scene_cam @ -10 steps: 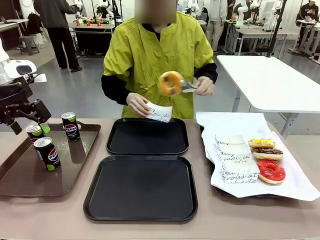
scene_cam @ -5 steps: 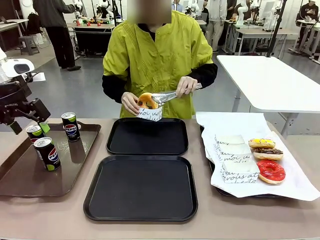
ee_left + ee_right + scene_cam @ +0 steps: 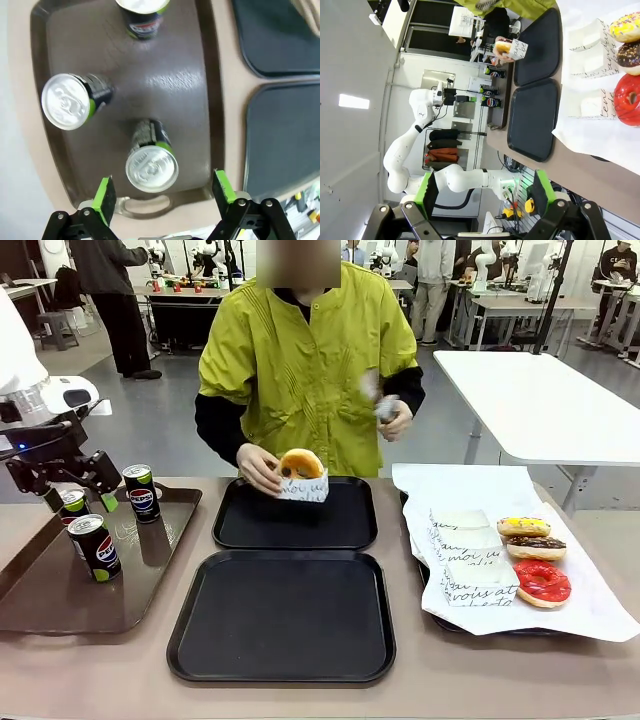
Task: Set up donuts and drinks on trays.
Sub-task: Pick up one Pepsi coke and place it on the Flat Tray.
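Three slim black Pepsi cans (image 3: 95,547) are standing on the glossy brown rectangular tray (image 3: 50,600) over at 9 o'clock on the tan counter (image 3: 500,670). The left arm's fingers (image 3: 163,176) are spread wide above the cans. In the wrist view both green pads sit clear of their silver tops, so nothing's gripped.

Middle of the counter has the two matte black rectangular plastic trays. The near black tray (image 3: 282,615) has the far black tray (image 3: 295,520) right at its 12 o'clock.

The person in the yellow-green top has one hand (image 3: 258,465) on a golden-brown ring donut in a white paper holder with script lettering (image 3: 302,475), right at the far tray's 12 o'clock rim. Can't tell if it's actually touching down. Their other hand (image 3: 397,418) is up at chest height with something silvery, too blurry to call.

At 3 o'clock there's the white-paper-lined tray (image 3: 590,610) with a yellow-iced donut (image 3: 524,527), a chocolate-iced donut (image 3: 536,547) and a red-iced donut (image 3: 541,583) in a row. Spare white paper holders (image 3: 470,560) sit at their 9 o'clock.

The right arm's fingers (image 3: 484,187) are wide apart too, holding nothing, up off the counter.
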You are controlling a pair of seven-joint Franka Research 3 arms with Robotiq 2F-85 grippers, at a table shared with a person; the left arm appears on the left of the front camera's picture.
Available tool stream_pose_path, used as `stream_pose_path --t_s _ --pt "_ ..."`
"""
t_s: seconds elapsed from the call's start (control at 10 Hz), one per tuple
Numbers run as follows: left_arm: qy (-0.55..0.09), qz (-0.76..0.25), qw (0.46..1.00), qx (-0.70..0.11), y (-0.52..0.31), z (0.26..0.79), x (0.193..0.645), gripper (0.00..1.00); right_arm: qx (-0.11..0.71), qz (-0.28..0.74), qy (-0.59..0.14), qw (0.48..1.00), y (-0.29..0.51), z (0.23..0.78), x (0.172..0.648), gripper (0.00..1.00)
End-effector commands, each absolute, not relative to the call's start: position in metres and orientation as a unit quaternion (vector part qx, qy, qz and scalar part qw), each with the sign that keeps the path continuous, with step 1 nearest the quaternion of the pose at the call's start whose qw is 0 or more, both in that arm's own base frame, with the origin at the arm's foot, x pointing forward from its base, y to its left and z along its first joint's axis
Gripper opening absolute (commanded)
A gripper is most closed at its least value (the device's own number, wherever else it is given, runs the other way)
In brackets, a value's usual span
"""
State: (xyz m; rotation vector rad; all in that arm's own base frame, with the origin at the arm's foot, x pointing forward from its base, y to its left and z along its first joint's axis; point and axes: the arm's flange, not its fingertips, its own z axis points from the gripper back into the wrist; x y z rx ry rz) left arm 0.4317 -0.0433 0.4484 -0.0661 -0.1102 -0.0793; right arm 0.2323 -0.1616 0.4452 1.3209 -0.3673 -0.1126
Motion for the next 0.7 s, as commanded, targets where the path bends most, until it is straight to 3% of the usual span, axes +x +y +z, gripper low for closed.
stream_pose_path --t_s 0.0,0.3,0.6 --pt "-0.081 0.005 0.997 0.011 -0.045 0.439 0.437 1.00 0.608 -0.050 -0.178 0.772 -0.162 0.445 0.235 1.00" --pt "-0.054 0.046 0.997 0.020 -0.039 0.425 0.445 1.00 0.608 -0.050 -0.178 0.772 -0.162 0.445 0.235 1.00" --pt "-0.022 0.038 0.999 -0.021 -0.037 0.417 0.444 1.00 0.608 -0.050 -0.178 0.772 -0.162 0.445 0.235 1.00"
